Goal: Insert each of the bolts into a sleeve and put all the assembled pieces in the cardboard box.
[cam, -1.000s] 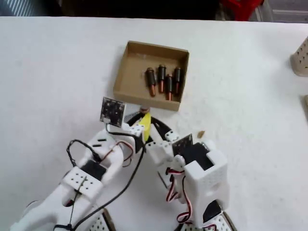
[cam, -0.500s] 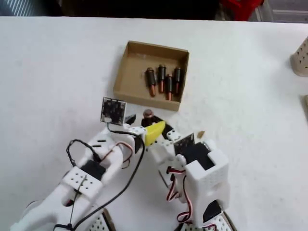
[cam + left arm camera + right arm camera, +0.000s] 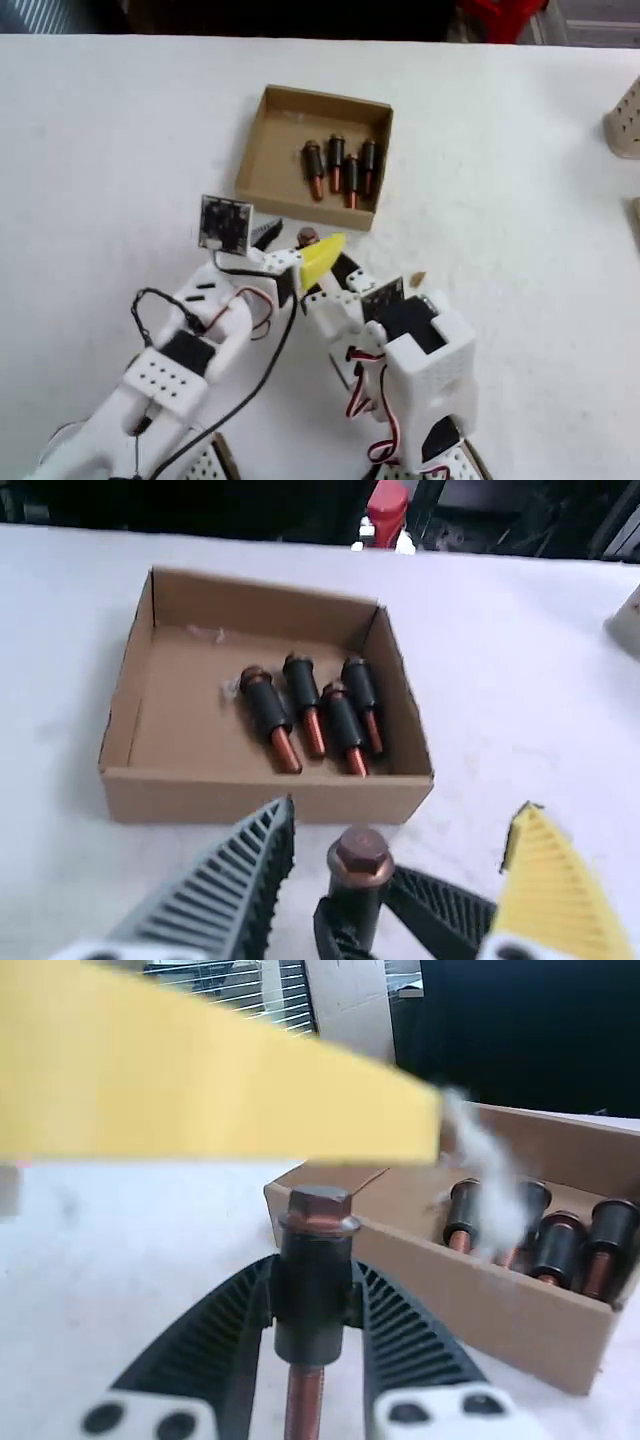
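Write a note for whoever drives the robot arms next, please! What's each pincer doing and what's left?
Left pincer: open, straddling the held piece without touching it.
Right pincer: shut on a copper bolt in a black sleeve, upright, beside the brown cardboard box.
Done: four assembled bolt-and-sleeve pieces lie in the box.
To do: likely just set the held piece in too.

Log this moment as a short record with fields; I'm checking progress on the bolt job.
box: open, on the table beyond both grippers
pieces in box: four, lying side by side
held piece: bolt in sleeve, upright, outside the box near its front wall
right gripper: shut on the held piece
left gripper: open, straddling the held piece
not yet done: held piece into the box
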Action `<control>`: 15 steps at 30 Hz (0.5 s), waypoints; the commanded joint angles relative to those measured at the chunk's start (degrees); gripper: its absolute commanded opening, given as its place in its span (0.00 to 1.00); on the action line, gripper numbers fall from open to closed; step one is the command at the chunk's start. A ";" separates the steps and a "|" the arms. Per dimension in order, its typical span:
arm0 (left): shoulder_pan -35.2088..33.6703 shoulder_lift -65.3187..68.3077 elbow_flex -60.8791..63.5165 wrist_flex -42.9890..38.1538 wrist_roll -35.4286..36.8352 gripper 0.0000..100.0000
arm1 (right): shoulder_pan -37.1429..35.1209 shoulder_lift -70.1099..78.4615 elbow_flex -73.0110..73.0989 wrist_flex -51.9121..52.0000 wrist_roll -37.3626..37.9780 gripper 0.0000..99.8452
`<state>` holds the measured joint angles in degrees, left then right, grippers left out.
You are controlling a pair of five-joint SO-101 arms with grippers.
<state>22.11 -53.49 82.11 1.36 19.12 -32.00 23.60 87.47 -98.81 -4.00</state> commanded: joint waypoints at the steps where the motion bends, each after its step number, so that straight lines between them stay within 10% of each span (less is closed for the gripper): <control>1: -0.48 -11.65 -3.25 3.25 0.79 0.35 | 0.57 -2.68 -0.26 -1.71 -0.53 0.02; 10: -9.36 -36.79 -3.25 23.21 0.44 0.03 | 0.57 -2.68 -0.35 -1.71 -0.53 0.02; 15: -19.38 -51.47 -3.60 34.11 0.44 0.07 | 1.27 -2.68 -0.35 -1.71 -0.53 0.02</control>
<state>9.71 -93.85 82.11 27.65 19.21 -31.91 23.60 87.47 -98.81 -4.00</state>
